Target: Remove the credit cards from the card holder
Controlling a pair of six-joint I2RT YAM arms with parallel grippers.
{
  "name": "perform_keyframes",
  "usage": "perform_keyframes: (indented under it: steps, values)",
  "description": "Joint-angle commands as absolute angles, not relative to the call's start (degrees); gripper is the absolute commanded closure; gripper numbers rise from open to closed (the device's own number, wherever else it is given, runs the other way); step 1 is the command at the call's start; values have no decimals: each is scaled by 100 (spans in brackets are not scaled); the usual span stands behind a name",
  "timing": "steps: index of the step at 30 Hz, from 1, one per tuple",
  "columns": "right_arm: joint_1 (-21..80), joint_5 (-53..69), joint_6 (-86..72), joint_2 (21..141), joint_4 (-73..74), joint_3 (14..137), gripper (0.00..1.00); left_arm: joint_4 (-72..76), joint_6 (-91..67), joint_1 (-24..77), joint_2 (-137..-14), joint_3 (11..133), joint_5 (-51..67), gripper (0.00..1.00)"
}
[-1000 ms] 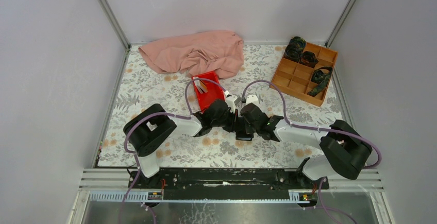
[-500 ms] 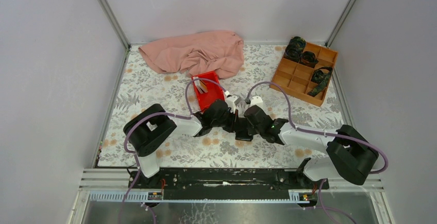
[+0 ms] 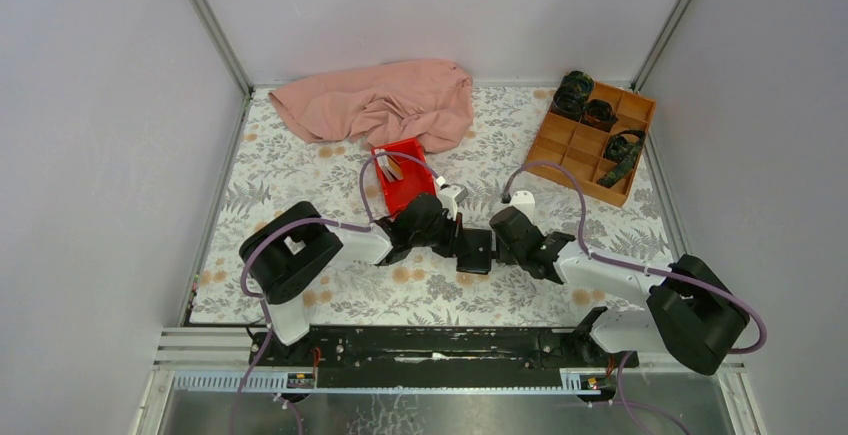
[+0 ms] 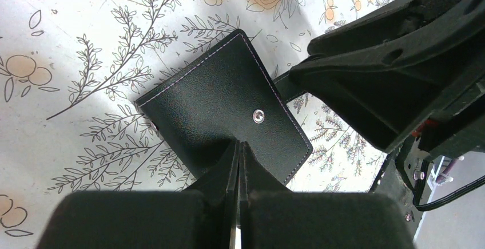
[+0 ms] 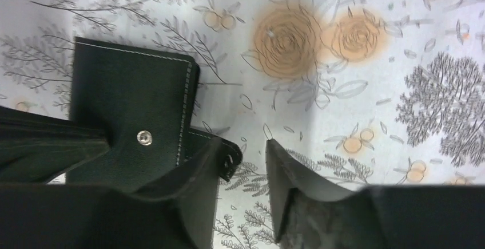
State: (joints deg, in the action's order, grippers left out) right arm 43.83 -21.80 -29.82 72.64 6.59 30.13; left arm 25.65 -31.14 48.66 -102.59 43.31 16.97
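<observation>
Looking at the overhead shot, the card holder [image 3: 474, 252] sits flat on the floral bench [image 3: 300, 170], near the front middle, right between the 2 arm tips. Honestly it's just a small black patch from up there, so the wrist cams fill in the rest.

Left wrist view: the left end effector [image 4: 239, 146] has its fingers pressed together, with only a hairline slit between them. The tips sit over the near edge of the holder's black cover, just short of the silver snap [image 4: 258, 115]. I can't tell if it's pinching a flap or only resting on top. The holder is folded shut, stitched black side up, lying at an angle in that view.

Right wrist view: the right end effector [image 5: 249, 146] has its fingers apart, with the end of the holder's black strap poking into the gap. 1 finger overlaps the holder's corner and the other is over bare bench. This view also catches the left fingers poking in from the left edge onto the cover beside the snap.

Only the top cam shows the background stuff:
- a red tray [image 3: 408, 190] just behind the left arm
- a pink cloth [image 3: 385, 103] at the back, its edge meeting the tray's back
- a wooden compartment box [image 3: 572, 155] at the back right, well apart from the holder
</observation>
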Motion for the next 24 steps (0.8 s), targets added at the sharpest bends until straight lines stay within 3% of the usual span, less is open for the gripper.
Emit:
perform_keyframes:
  steps: [1, 4, 13, 24]
  values:
    - [4325, -2490, -3159, 7183, 1074, 2965, 50, 2150, -3016, 4888, -10198, 4373, 1575, 100]
    - [4332, -2531, -3110, 7191, 1117, 3070, 43, 2138, -2980, 4887, -10104, 4338, 1521, 95]
    - [4347, -2409, -2969, 6511, 1319, 3342, 43, 2086, -2927, 4886, -9858, 4273, 1360, 91]
    - [4404, -1228, -3051, 6451, 649, 3363, 43, 2140, -2888, 4889, -9684, 4175, 1289, 89]
